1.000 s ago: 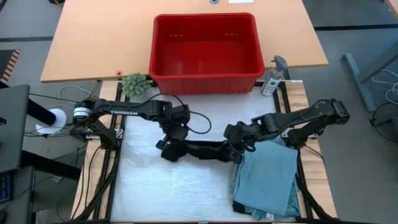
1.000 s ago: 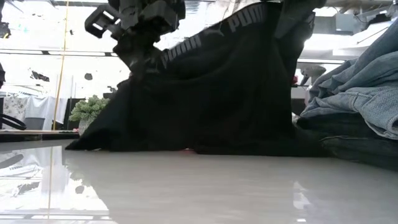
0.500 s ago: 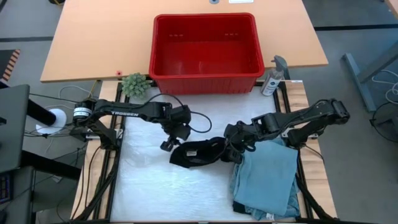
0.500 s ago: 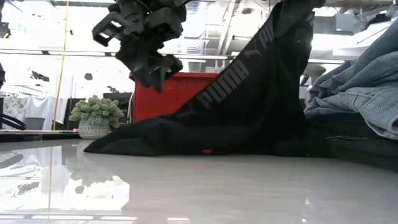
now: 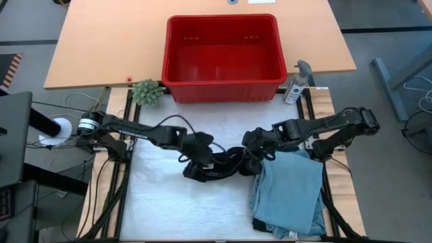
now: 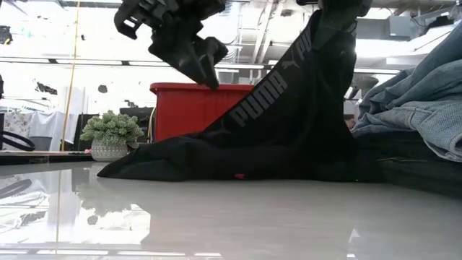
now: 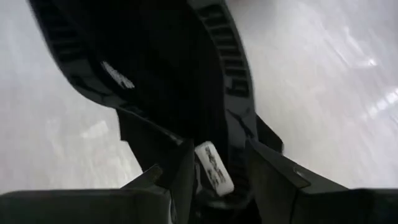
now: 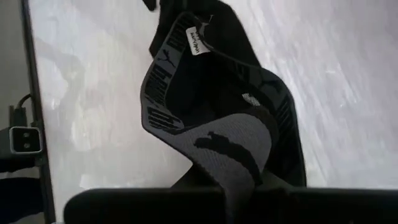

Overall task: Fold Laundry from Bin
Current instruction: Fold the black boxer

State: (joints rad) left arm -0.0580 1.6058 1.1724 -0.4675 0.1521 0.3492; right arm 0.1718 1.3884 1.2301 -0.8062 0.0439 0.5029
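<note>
The black garment [image 5: 216, 165] lies crumpled at the table's centre, one end lifted by the right gripper [image 5: 251, 147], which is clenched on its lettered waistband at about 3 o'clock of the heap. The left gripper [image 5: 204, 156] hangs just above the cloth's 9 o'clock side, fingers parted with a white label between them (whether they touch the fabric I cannot tell). The empty red bin [image 5: 223, 48] sits at 12 o'clock; folded light blue denim [image 5: 290, 189] lies at 4 o'clock.
</note>
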